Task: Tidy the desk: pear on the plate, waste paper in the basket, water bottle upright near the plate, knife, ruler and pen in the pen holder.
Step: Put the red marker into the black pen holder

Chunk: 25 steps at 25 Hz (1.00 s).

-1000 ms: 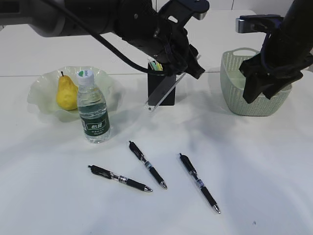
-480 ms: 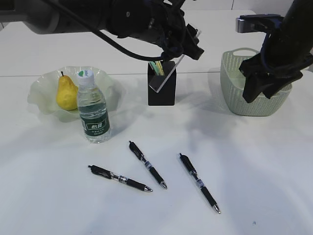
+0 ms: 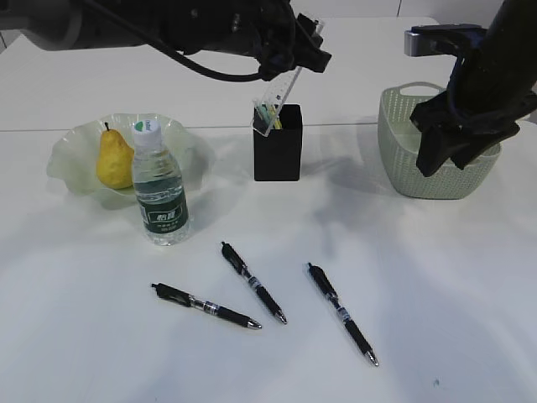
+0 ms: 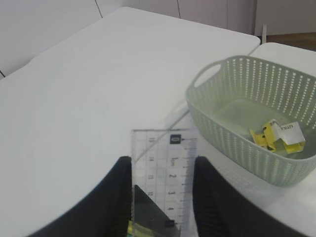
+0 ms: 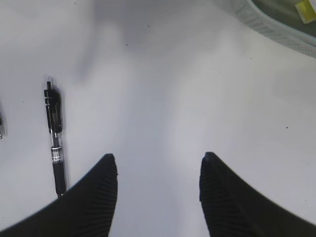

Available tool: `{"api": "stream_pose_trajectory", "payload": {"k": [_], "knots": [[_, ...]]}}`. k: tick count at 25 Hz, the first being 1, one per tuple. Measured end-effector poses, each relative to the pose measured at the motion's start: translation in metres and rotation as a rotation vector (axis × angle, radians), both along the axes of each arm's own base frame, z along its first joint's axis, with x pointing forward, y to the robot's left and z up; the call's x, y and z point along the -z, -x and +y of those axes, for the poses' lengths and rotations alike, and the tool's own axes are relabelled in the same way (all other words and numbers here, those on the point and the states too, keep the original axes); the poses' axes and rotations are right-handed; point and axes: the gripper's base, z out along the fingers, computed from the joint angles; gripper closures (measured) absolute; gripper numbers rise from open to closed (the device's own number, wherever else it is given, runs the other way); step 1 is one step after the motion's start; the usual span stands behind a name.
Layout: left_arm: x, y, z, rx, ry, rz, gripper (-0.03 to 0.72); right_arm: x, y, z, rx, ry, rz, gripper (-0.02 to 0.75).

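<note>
Up went the left gripper, pinching the ruler over the pen holder. Pear, water bottle and waste paper look done; three pens wait on the counter. Right gripper is spread, empty.

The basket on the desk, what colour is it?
The basket is sage green with perforated, woven-look sides; the left wrist view shows it best.

open gripper above desk, pen at left, basket corner top rt
</note>
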Motion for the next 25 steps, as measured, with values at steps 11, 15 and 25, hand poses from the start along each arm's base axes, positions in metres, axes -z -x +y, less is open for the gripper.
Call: {"api": "stream_pose_trajectory", "payload": {"k": [11,15,25], "knots": [[-0.007,-0.019,0.023,-0.072,0.083,-0.037,0.431,0.000,0.000,0.000,0.000,0.000,0.000,0.338],[-0.012,-0.023,0.026,-0.086,0.135,-0.077,0.431,0.000,0.000,0.000,0.000,0.000,0.000,0.338],[-0.015,-0.028,0.025,-0.102,0.233,-0.152,0.431,0.000,0.000,0.000,0.000,0.000,0.000,0.338]]}}
